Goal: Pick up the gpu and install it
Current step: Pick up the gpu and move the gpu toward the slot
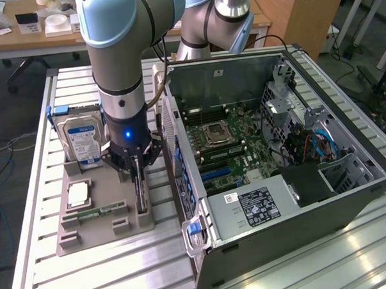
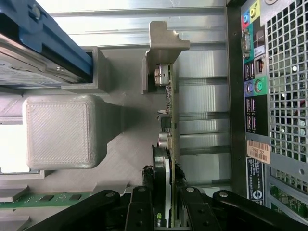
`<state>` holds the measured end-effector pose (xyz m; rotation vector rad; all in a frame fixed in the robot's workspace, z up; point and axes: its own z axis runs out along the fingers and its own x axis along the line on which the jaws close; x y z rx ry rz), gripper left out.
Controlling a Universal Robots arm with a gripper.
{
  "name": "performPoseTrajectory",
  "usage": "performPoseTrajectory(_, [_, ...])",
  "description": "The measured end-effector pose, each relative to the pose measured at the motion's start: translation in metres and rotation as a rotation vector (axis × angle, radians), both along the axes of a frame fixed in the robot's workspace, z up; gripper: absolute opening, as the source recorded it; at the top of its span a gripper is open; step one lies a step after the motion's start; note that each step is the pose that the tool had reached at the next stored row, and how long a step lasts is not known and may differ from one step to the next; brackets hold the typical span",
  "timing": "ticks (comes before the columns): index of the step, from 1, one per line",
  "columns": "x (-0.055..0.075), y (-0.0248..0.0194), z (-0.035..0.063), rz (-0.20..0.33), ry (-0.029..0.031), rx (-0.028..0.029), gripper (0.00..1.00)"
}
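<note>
On the desk [image 1: 121, 269], at the exterior view's left of the open computer case [image 1: 324, 203], down at the grey holder [image 1: 88, 235] with the gripper [image 1: 137, 176]. Closed narrowly on the gpu [image 2: 168, 125], with the fingers [image 2: 147, 180] seemingly pressed to its two flat faces, judging from the wrist view. Not lifted yet: seated on its long edge in the slotted posts [image 2: 163, 43] of the holder, so kept upright and free on both faces for a grasp from above. Set just beside the case, probably to keep short the way to the motherboard [image 1: 225, 149]. Stored in the same holder also a hard drive [image 1: 80, 140], farther back, and a memory stick [image 1: 97, 213], nearer.
</note>
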<state>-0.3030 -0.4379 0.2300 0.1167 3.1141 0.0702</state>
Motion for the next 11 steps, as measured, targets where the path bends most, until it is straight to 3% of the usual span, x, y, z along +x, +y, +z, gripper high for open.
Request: performPoseTrajectory(11, [0.000,0.0000,0.0257,0.000,0.0000,0.0000,0.27])
